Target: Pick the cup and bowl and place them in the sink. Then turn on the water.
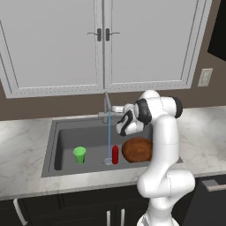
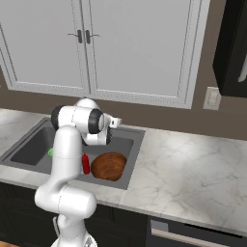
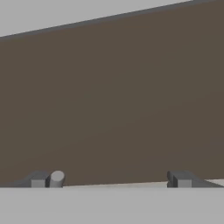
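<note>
A: Status on cup (image 1: 79,155), bowl (image 1: 137,149)?

B: Both in sink (image 1: 62,132) already. Cup upright, left part of basin in left base view; bowl at right end, lower centre of frame, partly behind arm. Small red bottle (image 1: 115,154) standing btwn them, just right of drain.

A: Water (image 1: 109,139)?

B: Running. Thin pale blue stream dropping straight from faucet (image 1: 106,106) spout to drain area, centre of left base view. So all 3 parts of task look done, as a judgement from how things lie.

A: End effector (image 1: 115,108)?

B: Up at faucet level, just right of faucet in left base view, centre frame. Spread wide, holding nothing: in hand view, 2 dark tips (image 3: 38,180) far apart at bottom corners, w/ brown wall beyond and a small grey cylinder end beside left tip, prob. faucet handle, can't say for sure.

A: Key relation for any next move?

B: Faucet immediately left of end effector in left base view, touching or just beside, hard to tell. Faucet stem's long axis vertical; wrist pointing toward back wall, roughly level. Only 1 arm, so no nearer-arm question. Likely just a pull-back toward bottom of frame, minding faucet handle.
</note>
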Motion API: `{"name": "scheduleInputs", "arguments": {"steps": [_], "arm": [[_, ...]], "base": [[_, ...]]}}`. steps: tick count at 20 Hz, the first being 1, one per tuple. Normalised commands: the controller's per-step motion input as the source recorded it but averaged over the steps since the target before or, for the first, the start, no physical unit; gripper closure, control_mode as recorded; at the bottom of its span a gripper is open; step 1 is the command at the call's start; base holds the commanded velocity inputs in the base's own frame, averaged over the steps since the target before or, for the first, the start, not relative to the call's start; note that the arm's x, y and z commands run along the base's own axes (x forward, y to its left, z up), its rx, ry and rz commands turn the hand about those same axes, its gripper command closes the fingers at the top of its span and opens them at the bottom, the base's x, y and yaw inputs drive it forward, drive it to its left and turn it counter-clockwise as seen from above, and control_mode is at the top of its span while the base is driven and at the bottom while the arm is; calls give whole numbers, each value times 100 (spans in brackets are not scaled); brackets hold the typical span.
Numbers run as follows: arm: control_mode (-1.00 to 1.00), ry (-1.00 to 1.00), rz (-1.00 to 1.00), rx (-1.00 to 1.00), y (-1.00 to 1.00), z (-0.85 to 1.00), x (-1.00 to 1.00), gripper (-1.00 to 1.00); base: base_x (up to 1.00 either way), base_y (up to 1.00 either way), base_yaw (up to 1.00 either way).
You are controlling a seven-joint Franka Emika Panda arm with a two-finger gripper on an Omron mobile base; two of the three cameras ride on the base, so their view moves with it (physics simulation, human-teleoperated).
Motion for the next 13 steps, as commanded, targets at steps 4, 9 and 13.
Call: {"name": "scheduleInputs", "arguments": {"steps": [4, 9, 13], "arm": [[-100, -5, 0, 0, -52, 0, 0, -100], [-100, -4, 0, 0, -56, 0, 0, -100], [-100, -3, 0, 0, -59, 0, 1, -100]], "base": [[0, 0, 0], [0, 0, 0], [0, 0, 0]]}}
